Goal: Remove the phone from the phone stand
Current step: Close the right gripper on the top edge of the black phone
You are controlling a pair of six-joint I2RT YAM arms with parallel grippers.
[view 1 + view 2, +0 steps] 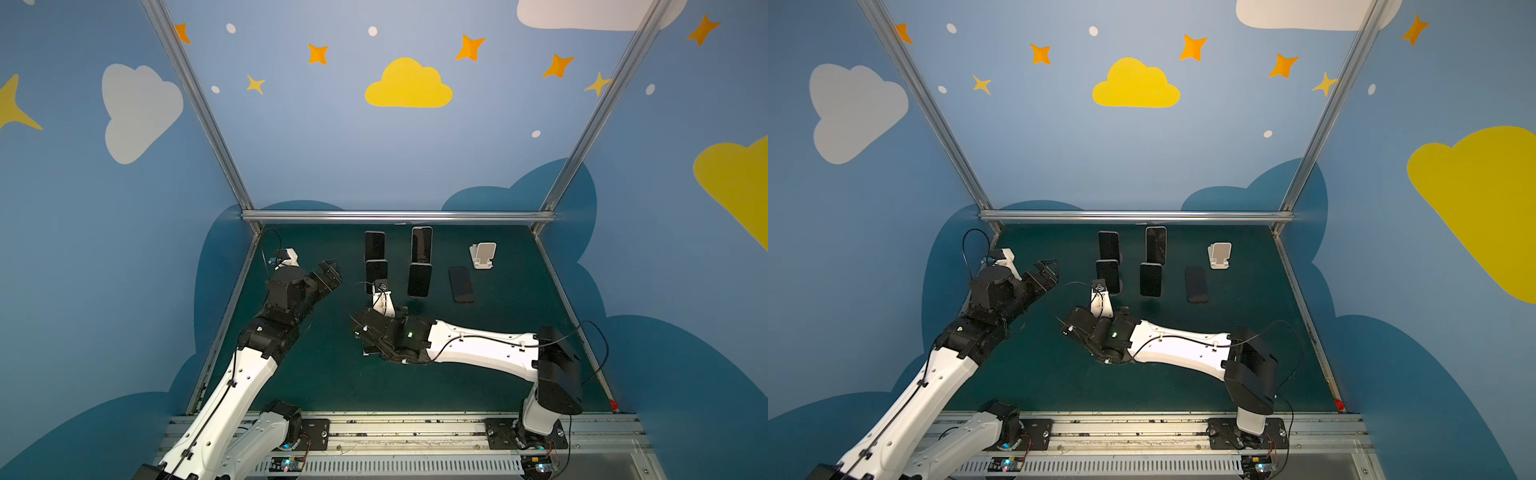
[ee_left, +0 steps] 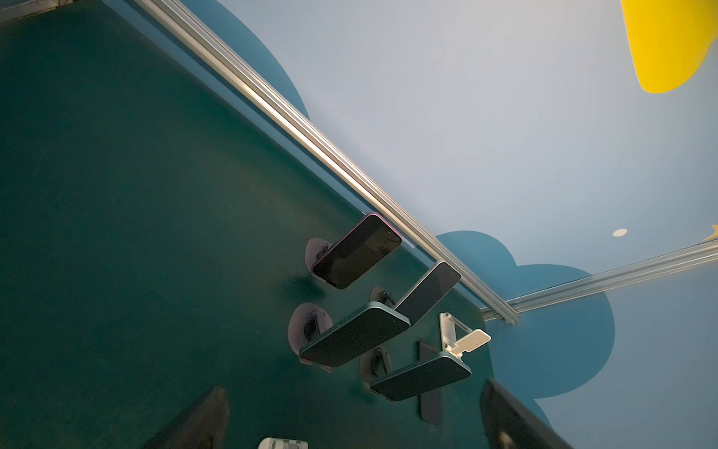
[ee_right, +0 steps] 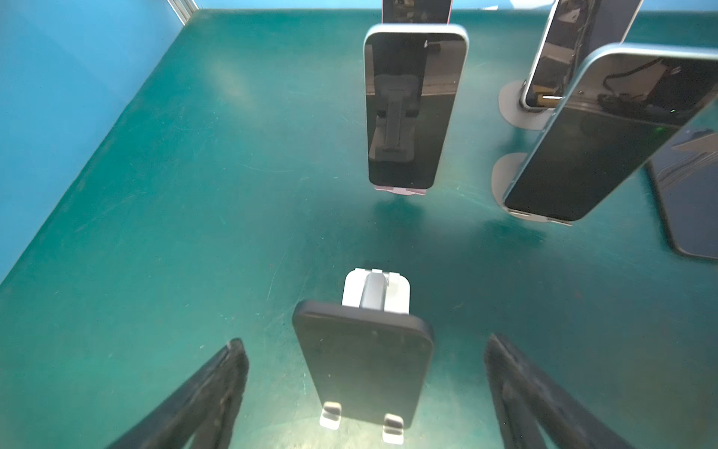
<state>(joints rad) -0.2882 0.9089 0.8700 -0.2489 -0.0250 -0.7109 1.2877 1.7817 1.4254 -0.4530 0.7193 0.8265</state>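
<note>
Flanking phone (image 3: 363, 369) on stand (image 3: 397, 292) | right end effector (image 3: 365, 342) released, wide | seemingly not touching

A matt dark phone (image 3: 363, 365) sat on a smooth white plastic stand (image 3: 398, 289); the neighbouring phone (image 3: 413, 109) gleamed glossy; the tabletop (image 3: 175, 214) was scuffed, matt green; the rail (image 1: 399, 216) was bare metal.
</note>
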